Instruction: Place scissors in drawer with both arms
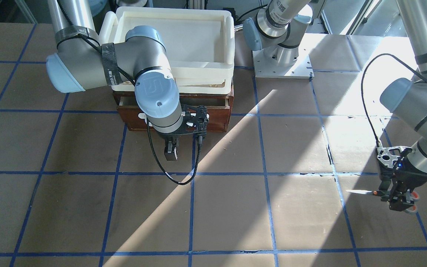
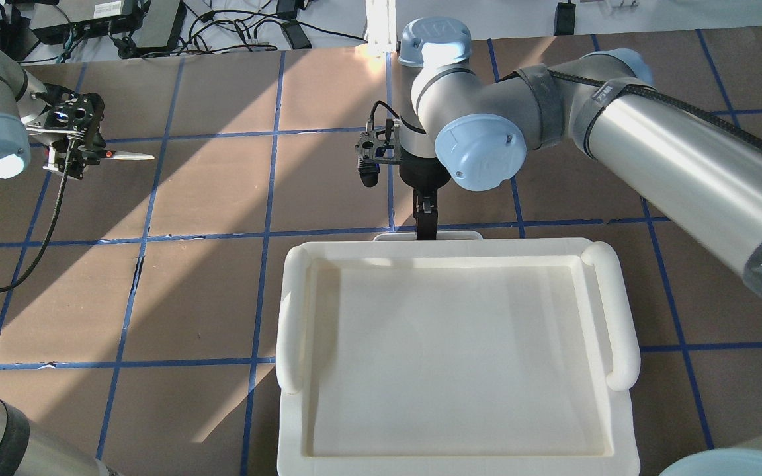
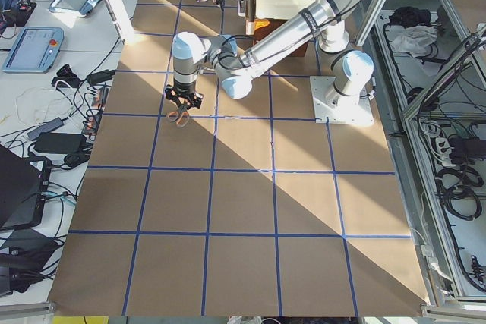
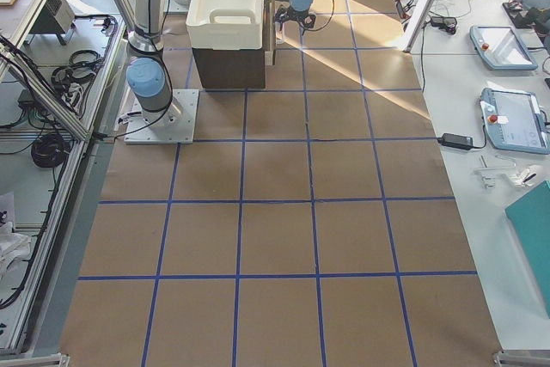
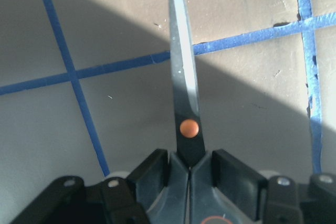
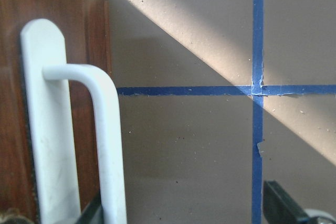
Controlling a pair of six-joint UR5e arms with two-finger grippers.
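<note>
Left end effector [image 1: 399, 201] was clamped on the scissors [image 5: 186, 103], its black fingers [image 5: 157, 174] pressed against both sides of the dark grey handles just behind the orange pivot dot. The slim blades were shut and pointed level over the bench. The pair hung above the surface near the bench's far edge on the robot's left, well apart from the drawer.

Around the bench, side desks carried teach pendants [image 4: 507, 118], cables and power bricks. Aluminium framing ran along the robot's side of the room.

The bench [image 1: 235, 207] was brown board ruled into squares by blue tape, frayed in places. A broad diagonal band of sunlight [image 1: 154, 215] crossed it. A white mounting plate [image 1: 284, 68] held one arm's base.

The right arm [image 1: 143, 63] reached over a cream plastic tray [image 2: 447, 248] that sat on top of the reddish-brown wooden drawer [image 1: 217, 118]. The left arm [image 1: 413, 100] bent down at the opposite end.

The drawer's front seemed to stand a little forward of the unit.

Right end effector [image 1: 171, 152] hung in front of it, spread wide. In the right wrist view the white bar handle [image 6: 107, 145] lay just inside one finger [image 6: 92, 211], with the other finger well away. Contact could not be judged.
</note>
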